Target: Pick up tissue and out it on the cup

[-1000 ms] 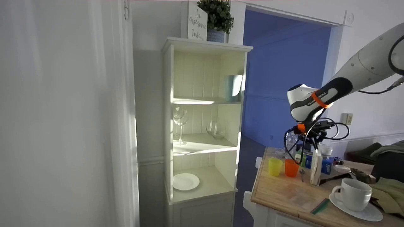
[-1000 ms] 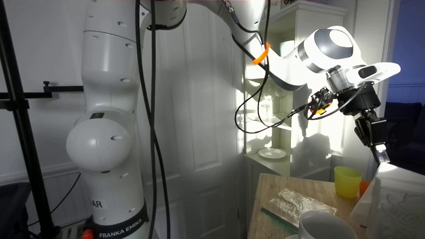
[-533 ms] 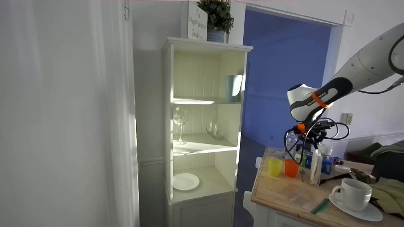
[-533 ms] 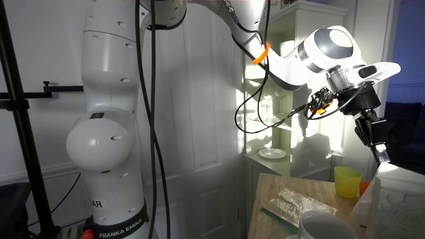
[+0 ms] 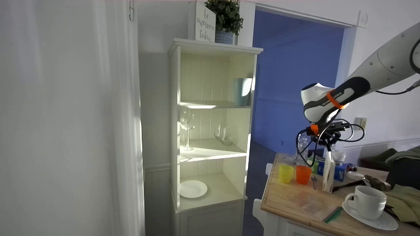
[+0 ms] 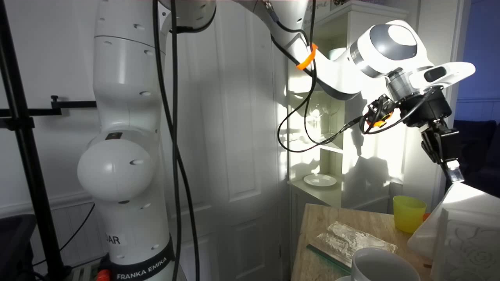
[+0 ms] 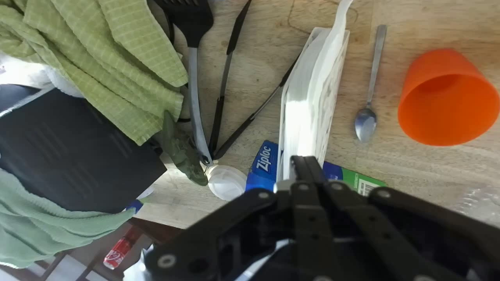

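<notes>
Wooden table (image 5: 285,201); near the cup (image 5: 371,203), an upright holder (image 6: 470,249) presents the tissue (image 7: 300,125) edge-up, presumably why the closed hand (image 7: 307,164) pinches it from above.

White tissue (image 6: 431,228) peaks at the gripper (image 6: 455,176); the cup (image 5: 370,203) (also white) stands upright on a saucer (image 5: 386,222).

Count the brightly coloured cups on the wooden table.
2: a yellow cup and an orange cup, next to each other in an exterior view, the orange one also near a spoon in the wrist view. More could be hidden.
</notes>
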